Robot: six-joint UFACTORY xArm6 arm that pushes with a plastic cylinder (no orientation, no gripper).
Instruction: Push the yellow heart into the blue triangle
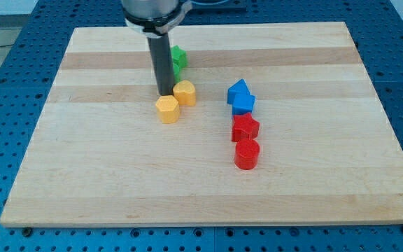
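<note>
Straight dark grey cylindrical rod (164, 66), matte and smooth-sided. It hangs from a wider round black mount (152, 14) edged with a pale silvery ring. My tip (165, 94) ends blunt and flat.

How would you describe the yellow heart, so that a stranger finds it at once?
Start at the dark rod over the wooden board; my tip ends between two yellow blocks. The yellow heart touches it on the view's right. The yellow hexagon lies lower, toward the view's bottom.
</note>
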